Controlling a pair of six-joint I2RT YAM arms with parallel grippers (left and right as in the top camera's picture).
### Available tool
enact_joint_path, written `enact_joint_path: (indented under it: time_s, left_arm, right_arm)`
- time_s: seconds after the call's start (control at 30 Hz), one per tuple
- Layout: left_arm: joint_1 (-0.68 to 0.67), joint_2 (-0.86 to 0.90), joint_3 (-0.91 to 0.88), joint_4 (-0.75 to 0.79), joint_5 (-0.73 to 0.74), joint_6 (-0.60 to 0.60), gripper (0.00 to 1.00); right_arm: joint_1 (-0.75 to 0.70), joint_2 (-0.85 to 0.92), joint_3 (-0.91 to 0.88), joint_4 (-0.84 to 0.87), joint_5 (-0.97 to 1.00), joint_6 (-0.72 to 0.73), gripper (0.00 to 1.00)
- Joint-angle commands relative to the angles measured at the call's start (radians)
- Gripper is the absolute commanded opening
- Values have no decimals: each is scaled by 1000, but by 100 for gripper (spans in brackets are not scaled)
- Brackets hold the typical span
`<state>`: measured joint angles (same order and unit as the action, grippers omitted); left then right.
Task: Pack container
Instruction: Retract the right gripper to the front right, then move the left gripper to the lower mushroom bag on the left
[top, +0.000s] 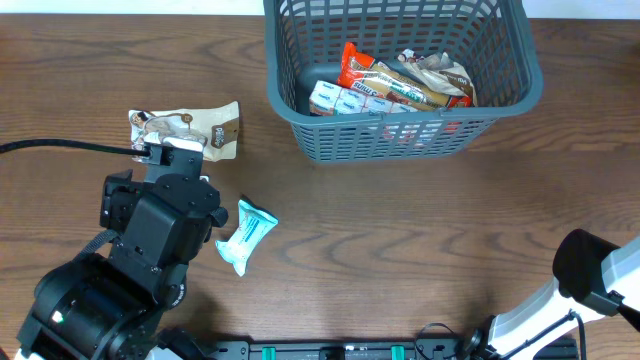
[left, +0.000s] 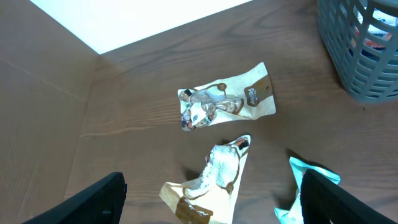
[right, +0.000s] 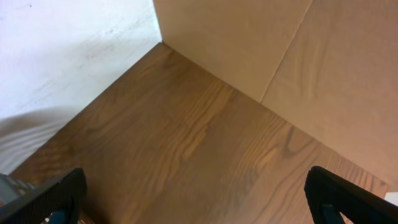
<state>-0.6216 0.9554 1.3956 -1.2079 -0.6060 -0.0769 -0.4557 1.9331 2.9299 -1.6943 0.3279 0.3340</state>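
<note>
The container (top: 340, 140) stands at the far side of the bench (top: 400, 240), snack packets (top: 400, 90) already inside. The left fingers (left: 102, 199) hang apart above a cream packet (left: 214, 177): centre it, drop straight, pinch across its middle. The right fingers (right: 348, 199) stand apart, empty.

Left arm (top: 150, 240): black, with blocky flat-faced housings and rounded joint casings.
Indicator light (top: 58, 318): a small green glow on the round lower housing.
Cable (top: 60, 147): thin and black, running to the wrist end of the left arm.
Wrist fitting (top: 182, 148): a small white piece against the black body.
Right arm (top: 535, 310): a white tubular link capped by a rounded black joint (top: 578, 262).
Left gripper fingers (left: 99, 199): matte black and wedge-shaped.
Right gripper fingers (right: 348, 196): black, with finely ridged edges.
</note>
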Motion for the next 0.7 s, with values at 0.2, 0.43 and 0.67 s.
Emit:
enact_joint_path:
  time_s: [0.2,0.43,0.67]
  left_arm:
    - [5,-2,13,-3,50,-10,78]
    - [5,21,13,9,304,-10,78]
    - [13,86,13,70,-66,-430,79]
  right_arm:
    - [-5,7,0,-3,-108,32,99]
    - [-5,7,0,-3,-126,32,99]
    - [-5,7,0,-3,-132,32,99]
